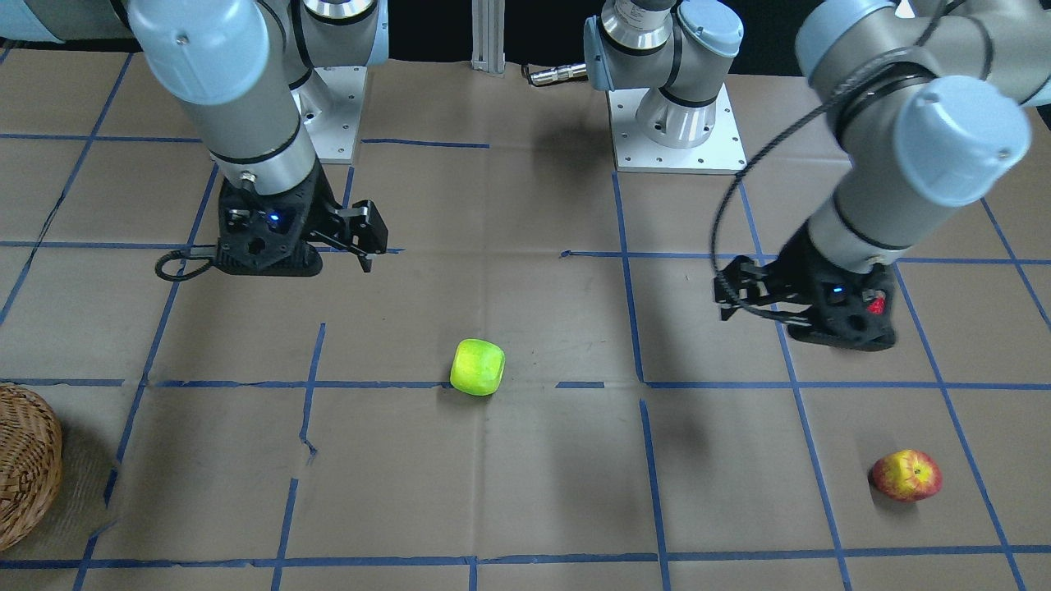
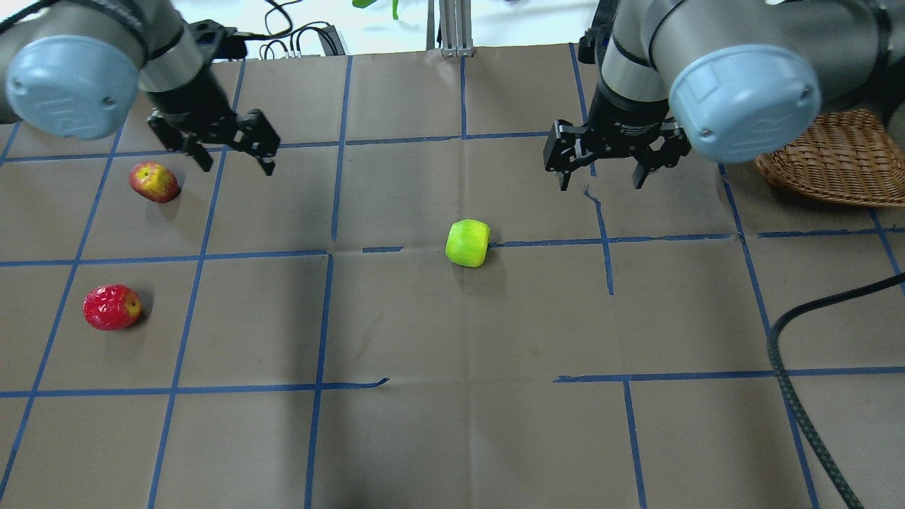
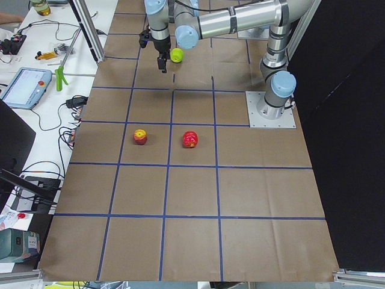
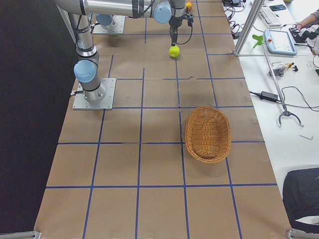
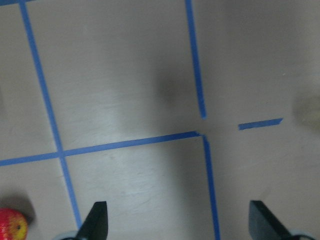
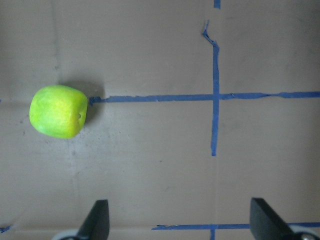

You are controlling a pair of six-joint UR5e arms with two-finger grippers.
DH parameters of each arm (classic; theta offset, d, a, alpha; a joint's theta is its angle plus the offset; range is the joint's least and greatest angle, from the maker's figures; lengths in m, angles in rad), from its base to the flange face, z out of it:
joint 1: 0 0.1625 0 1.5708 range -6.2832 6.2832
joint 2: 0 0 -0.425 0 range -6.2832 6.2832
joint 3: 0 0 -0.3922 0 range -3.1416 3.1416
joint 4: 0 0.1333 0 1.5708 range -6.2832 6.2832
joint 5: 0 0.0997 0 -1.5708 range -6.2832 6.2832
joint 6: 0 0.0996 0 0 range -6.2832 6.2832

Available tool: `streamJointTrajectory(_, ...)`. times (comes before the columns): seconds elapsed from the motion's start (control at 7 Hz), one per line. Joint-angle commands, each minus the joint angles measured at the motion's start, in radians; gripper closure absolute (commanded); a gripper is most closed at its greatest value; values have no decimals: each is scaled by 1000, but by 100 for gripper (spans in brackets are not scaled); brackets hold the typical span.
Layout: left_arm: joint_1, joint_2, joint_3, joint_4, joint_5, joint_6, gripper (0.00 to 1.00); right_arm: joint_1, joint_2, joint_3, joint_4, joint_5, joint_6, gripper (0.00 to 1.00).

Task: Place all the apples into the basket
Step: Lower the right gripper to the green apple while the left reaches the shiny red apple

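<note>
- Three apples, all lying on the table and outside the basket.
- The green apple sits near the middle of the table, on a tape line between the two arms.
- The red apple is on the robot's left side, the nearest of the three to the robot.
- The red-and-yellow apple is also on the left, farther out, just beside the left claw.
- One basket, woven and light brown, on the robot's right side, well apart from every apple.
- Two arms, each with one claw.
- The left claw hangs above the table, fingers spread apart, gripping nothing.
- The right claw hangs between the green apple and the basket, fingers likewise apart, gripping nothing.
- The table is covered in brown paper marked into squares with blue tape; some strips are torn or crooked.
- Along the far side runs a white bench with a control tablet and loose cables.
</note>
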Motion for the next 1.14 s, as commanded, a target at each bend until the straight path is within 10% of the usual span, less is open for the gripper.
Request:
streamJointTrajectory(0.0,268,18,-74,-6,-4,218,2,129,128,-1,-149,11,223,0)
streamJointTrajectory(1.0,493,-86,-321,305,-11,358,3,217,334,2,-332,20,460,1)
